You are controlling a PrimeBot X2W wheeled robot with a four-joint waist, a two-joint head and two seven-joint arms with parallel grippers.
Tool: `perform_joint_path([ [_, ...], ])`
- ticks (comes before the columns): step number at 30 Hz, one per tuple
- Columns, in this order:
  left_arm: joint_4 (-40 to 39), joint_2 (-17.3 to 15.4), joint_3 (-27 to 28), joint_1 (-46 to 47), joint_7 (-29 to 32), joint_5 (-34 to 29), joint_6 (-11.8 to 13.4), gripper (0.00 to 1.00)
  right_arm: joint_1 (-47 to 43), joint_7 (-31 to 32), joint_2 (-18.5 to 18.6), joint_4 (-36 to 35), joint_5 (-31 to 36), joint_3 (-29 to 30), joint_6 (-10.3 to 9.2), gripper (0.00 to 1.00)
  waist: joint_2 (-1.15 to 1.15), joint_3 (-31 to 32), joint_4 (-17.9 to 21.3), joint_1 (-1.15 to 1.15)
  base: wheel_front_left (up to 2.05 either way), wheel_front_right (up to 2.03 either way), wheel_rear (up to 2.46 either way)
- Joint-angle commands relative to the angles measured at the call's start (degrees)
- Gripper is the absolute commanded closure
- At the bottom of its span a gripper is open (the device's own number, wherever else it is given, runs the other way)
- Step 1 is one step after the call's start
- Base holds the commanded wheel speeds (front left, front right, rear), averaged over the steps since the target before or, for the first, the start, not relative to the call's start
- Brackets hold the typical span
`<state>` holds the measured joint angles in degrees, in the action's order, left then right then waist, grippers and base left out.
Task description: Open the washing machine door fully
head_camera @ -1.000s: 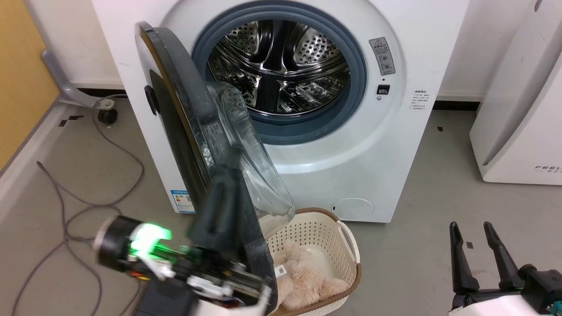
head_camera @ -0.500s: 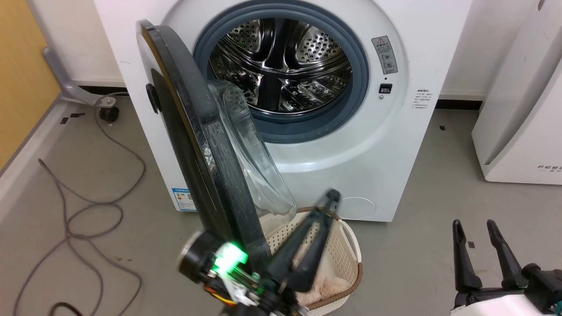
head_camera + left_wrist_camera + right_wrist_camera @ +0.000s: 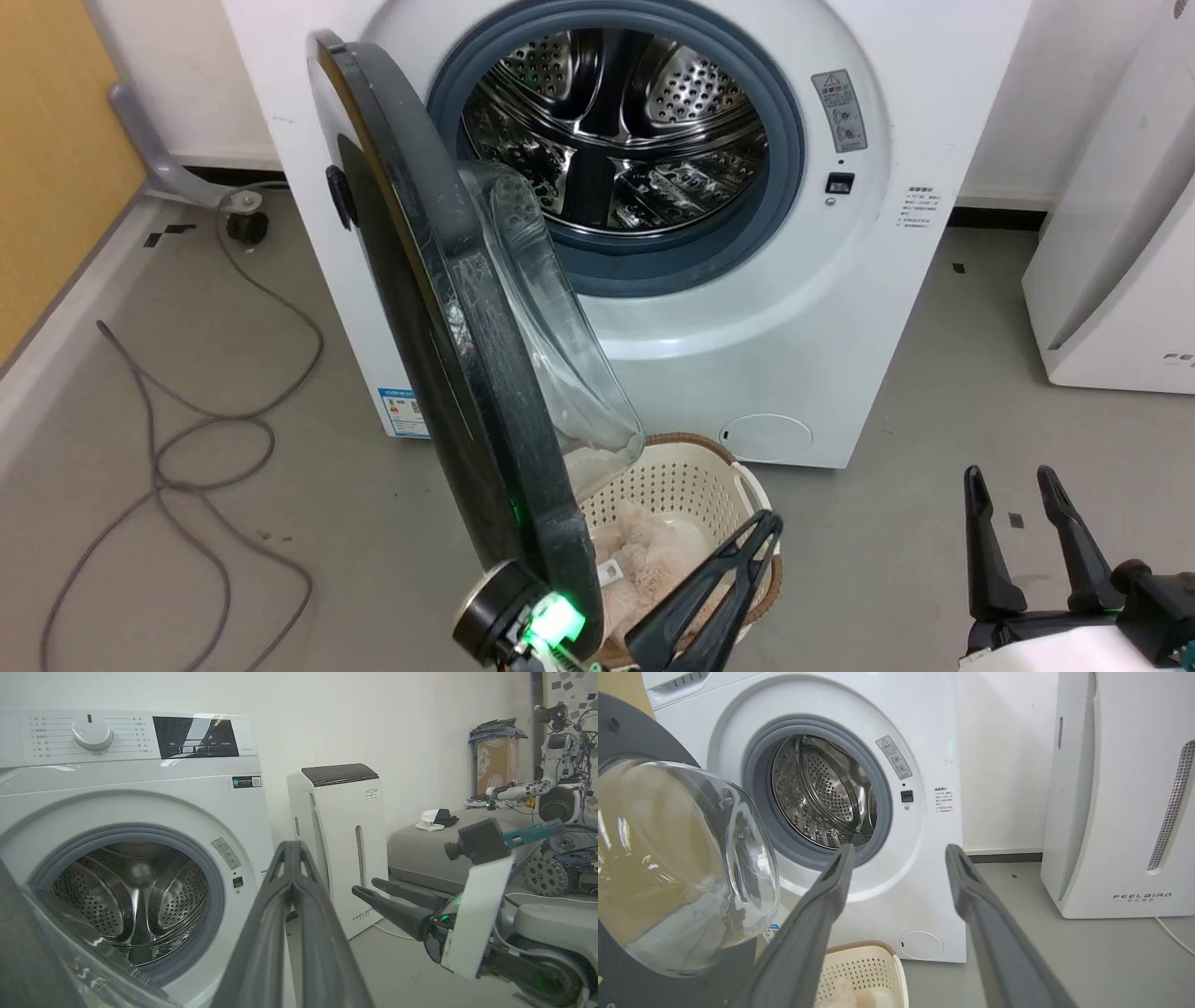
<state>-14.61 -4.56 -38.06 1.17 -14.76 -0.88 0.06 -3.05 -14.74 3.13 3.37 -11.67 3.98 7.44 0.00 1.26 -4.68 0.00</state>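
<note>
Head view: door (image 3: 448, 308) half open; basket (image 3: 672, 485) under its edge.
Left gripper (image 3: 766, 525): together, empty.
Right gripper (image 3: 1011, 478): apart.
Appliance (image 3: 1111, 233): right.

Head view: looks from up high, forward and down, at the front of the washing machine (image 3: 840, 308), which is near.
Left wrist view: sits low and looks along the left gripper (image 3: 292, 845) at the machine's front and the white box (image 3: 345, 835) to its right.
Right wrist view: sits low and near, and looks along the right gripper (image 3: 899, 851) at the machine's front. The washing machine door (image 3: 668, 858) is very near on the left.
All three views share: the steel drum (image 3: 616, 131) and the grey ring (image 3: 787, 163) around it.
Both wrist views share: the white box.
Head and right wrist views share: the basket (image 3: 681, 481).
</note>
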Motion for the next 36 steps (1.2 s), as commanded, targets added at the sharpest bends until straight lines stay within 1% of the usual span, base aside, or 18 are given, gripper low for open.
perform_joint_path([
  [1, 0.6, -0.4, 0.1, -1.0, -0.2, 0.3, 0.4, 1.0, -0.2, -0.3, -0.2, -0.2, 0.2, 0.0, 0.05, 0.0, 0.0, -0.1, -0.1, 0.0, 0.0, 0.0, 0.0],
  [11, 5.0, -1.3, 1.7, -4.1, -0.2, 1.8, 2.6, 1.0, -0.1, -0.3, -0.2, -0.1, 0.6, 0.2, 0.05, 0.0, 0.0, -0.9, -0.7, 0.0, 0.0, 0.0, 0.0],
  [16, 7.7, -1.0, 3.1, -4.4, -0.2, 2.7, 3.3, 1.0, 0.2, -0.3, -0.2, 0.2, 1.0, 0.2, 0.05, 0.0, 0.0, -1.3, -1.1, 0.0, 0.0, 0.0, 0.0],
  [21, 10.1, -0.7, 5.6, -4.1, -0.2, 3.5, 4.4, 1.0, 0.5, -0.3, -0.2, 0.2, 1.2, 0.3, 0.05, 0.0, 0.0, -1.7, -1.6, 0.0, 0.0, 0.0, 0.0],
  [31, 12.2, -0.3, 8.8, -4.2, -0.2, 4.0, 4.3, 1.0, 0.7, -0.3, -0.2, 0.4, 1.4, 0.5, 0.05, 0.0, 0.0, -1.9, -3.9, 0.0, 0.0, 0.0, 0.0],
  [36, 11.6, 0.0, 8.9, -4.7, -0.2, 3.9, 3.9, 1.0, 0.4, -0.3, -0.2, 0.6, 1.2, 0.4, 0.05, 0.0, 0.0, -1.5, -6.3, 0.0, 0.0, 0.0, 0.0],
])
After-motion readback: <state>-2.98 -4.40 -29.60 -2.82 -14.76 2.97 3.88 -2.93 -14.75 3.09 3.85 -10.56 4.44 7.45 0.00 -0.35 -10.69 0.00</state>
